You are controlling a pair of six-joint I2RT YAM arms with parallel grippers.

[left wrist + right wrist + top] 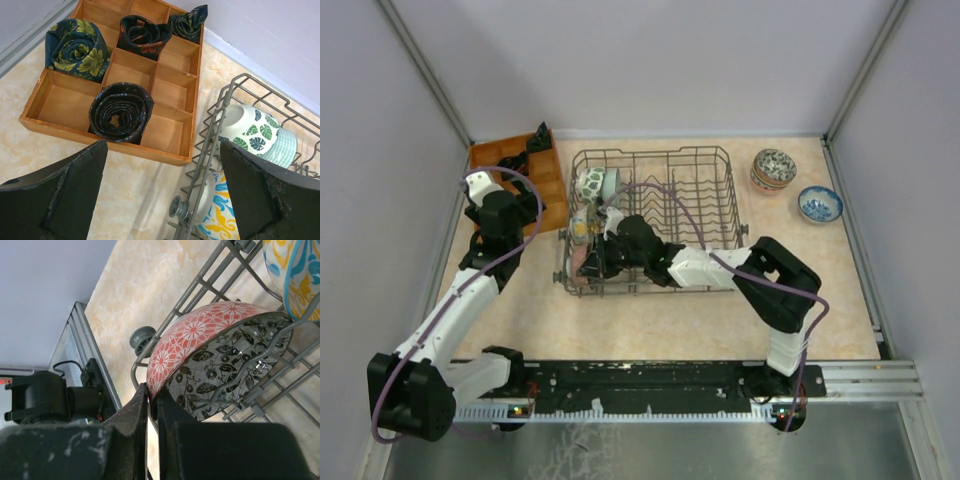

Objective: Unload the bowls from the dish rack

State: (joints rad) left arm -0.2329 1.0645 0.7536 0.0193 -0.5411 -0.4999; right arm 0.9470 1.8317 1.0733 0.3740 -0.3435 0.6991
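Observation:
The dark wire dish rack [655,151] stands mid-table. At its left end stand a green-leaf bowl [590,182], a teal striped bowl [611,182], a blue-and-yellow bowl [582,225] and a red-orange bowl [580,265]. My right gripper [592,262] reaches into the rack's near left corner. In the right wrist view it [151,396] is shut on the rim of the red-orange bowl [190,335], which has black leaves inside. My left gripper [162,150] hangs open over the near part of the tray, holding nothing.
An orange-brown compartment tray [515,160] with rolled dark fabrics sits left of the rack. To the right of the rack, on the table, are a stack of bowls [773,168] and a blue bowl [819,204]. Walls close in the table on three sides.

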